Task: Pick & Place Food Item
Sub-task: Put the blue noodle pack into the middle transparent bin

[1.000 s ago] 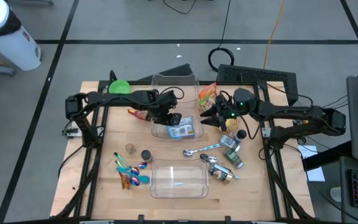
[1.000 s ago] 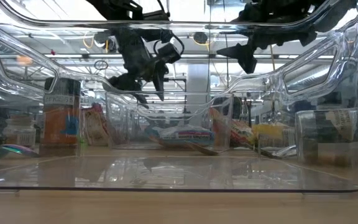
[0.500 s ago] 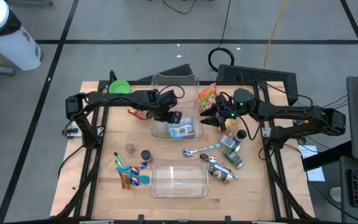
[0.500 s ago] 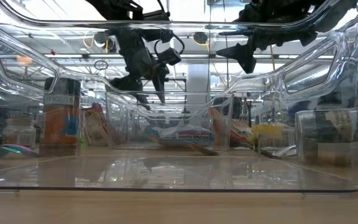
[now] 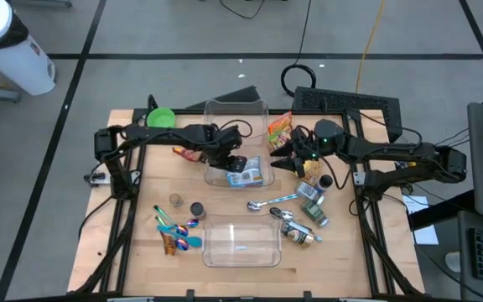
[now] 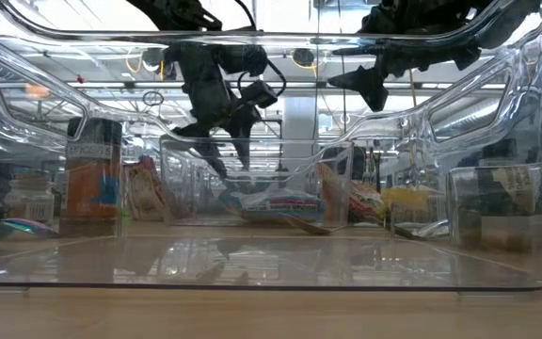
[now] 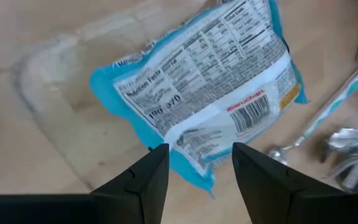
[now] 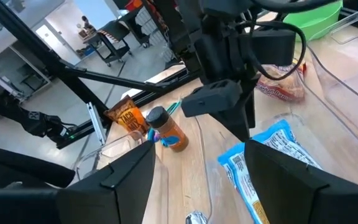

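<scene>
A blue-and-white food packet [image 7: 210, 81] lies flat, printed back up, on the floor of a clear container [image 5: 237, 113] at the table's middle; it also shows in the high view [image 5: 247, 174]. My left gripper [image 7: 197, 165] hangs open just above the packet's near edge, pointing steeply down, one finger on each side of that edge without touching it; in the high view it [image 5: 231, 161] is over the container. My right gripper [image 5: 277, 157] waits open and level in the air to the container's right, high up in the low view [image 6: 370, 89].
An orange snack bag [image 5: 279, 127] and a green bowl [image 5: 162, 117] sit at the far side, a reddish packet [image 5: 189, 153] left of the container. Nearer lie a metal spoon [image 5: 271, 201], cans [image 5: 311, 201], a second clear container [image 5: 241, 243], coloured spoons [image 5: 179, 231] and small jars [image 5: 197, 208].
My left gripper has sunk a little toward the packet in the container and rolled slightly about its own axis; its fingers stay open as before. The packet has not moved.
</scene>
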Tool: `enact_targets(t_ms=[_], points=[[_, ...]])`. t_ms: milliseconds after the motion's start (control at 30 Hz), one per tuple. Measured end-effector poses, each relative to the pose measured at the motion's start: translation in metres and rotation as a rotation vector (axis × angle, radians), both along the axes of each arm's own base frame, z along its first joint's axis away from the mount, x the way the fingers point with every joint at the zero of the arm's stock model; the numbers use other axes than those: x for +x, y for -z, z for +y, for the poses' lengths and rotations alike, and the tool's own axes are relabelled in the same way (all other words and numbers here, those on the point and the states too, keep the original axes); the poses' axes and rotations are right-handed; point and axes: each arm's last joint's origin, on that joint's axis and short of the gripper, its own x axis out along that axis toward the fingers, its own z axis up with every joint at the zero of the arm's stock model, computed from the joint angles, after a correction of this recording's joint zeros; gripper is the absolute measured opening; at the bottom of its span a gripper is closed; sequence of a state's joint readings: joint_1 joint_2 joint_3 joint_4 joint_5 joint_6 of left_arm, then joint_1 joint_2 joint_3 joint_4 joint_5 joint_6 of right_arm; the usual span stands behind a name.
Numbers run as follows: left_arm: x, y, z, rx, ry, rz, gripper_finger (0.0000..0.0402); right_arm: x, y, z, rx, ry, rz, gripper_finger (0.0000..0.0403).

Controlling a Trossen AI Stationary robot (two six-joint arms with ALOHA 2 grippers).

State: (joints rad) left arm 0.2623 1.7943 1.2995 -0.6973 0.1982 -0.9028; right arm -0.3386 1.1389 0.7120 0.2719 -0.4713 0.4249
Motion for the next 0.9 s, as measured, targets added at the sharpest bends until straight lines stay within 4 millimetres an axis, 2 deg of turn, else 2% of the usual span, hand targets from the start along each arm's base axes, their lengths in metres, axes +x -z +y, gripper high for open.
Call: enact_targets(t_ms=[400, 700, 900], points=[[0.003, -0.004, -0.018, 0.143, 0.246, 0.025, 0.0182, 0.002, 0.007, -0.001, 0.008, -0.002, 0.046, 0.0238], [0.010, -0.031, -0.022, 0.364, 0.452, 0.045, 0.0182, 0.003, 0.008, -0.001, 0.002, -0.004, 0.043, 0.0238], [0.016, -0.016, -0.018, 0.361, 0.538, 0.073, 0.0182, 0.003, 0.008, -0.001, 0.003, -0.003, 0.045, 0.0238]])
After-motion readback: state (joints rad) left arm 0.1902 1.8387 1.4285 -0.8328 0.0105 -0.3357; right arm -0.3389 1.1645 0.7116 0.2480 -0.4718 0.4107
